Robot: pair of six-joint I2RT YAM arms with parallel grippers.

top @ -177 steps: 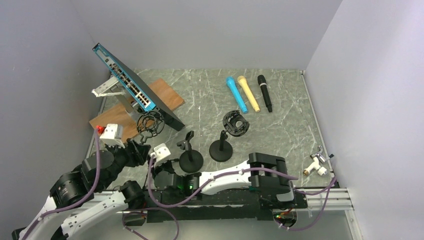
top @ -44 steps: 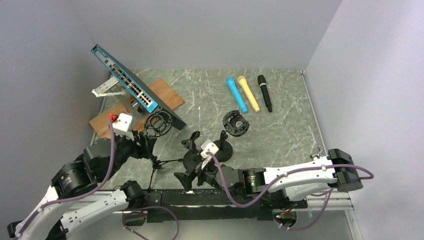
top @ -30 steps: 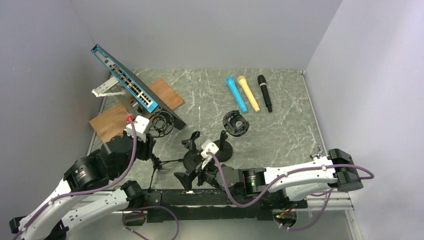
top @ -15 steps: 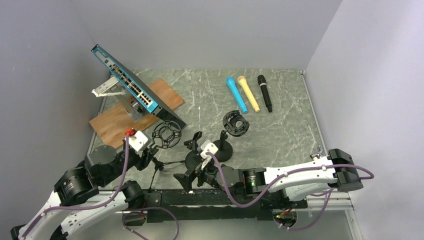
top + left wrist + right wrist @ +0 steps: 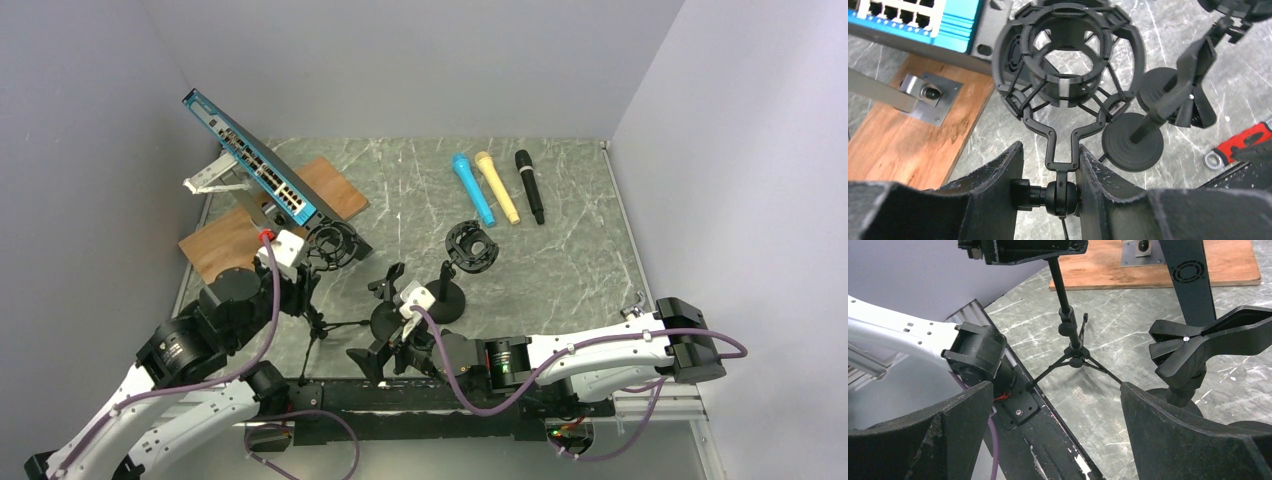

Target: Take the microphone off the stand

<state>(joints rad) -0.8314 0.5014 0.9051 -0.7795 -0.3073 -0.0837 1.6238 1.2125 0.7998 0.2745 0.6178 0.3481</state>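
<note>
Three microphones, blue (image 5: 474, 188), yellow (image 5: 497, 187) and black (image 5: 529, 186), lie flat at the back of the table, none in a stand. A black tripod stand (image 5: 312, 325) carries an empty shock mount (image 5: 331, 246) (image 5: 1005, 55). My left gripper (image 5: 300, 290) (image 5: 1050, 146) is shut on the swivel joint (image 5: 1063, 197) just under that mount. My right gripper (image 5: 372, 355) (image 5: 1055, 385) is open and well above the near table edge, facing the tripod's legs (image 5: 1075, 352), nothing between its fingers.
A round-base clip stand (image 5: 385, 300) (image 5: 1193, 347) and a round-base stand with an empty shock mount (image 5: 470, 247) stand mid-table. A tilted blue network switch (image 5: 262, 170) rests over a wooden board (image 5: 225, 245) at the left. A white fitting (image 5: 632, 330) lies far right.
Within the last second my left gripper swung the stand's top toward me and then back. The right arm, which had reached in earlier, has since drawn back and opened.
</note>
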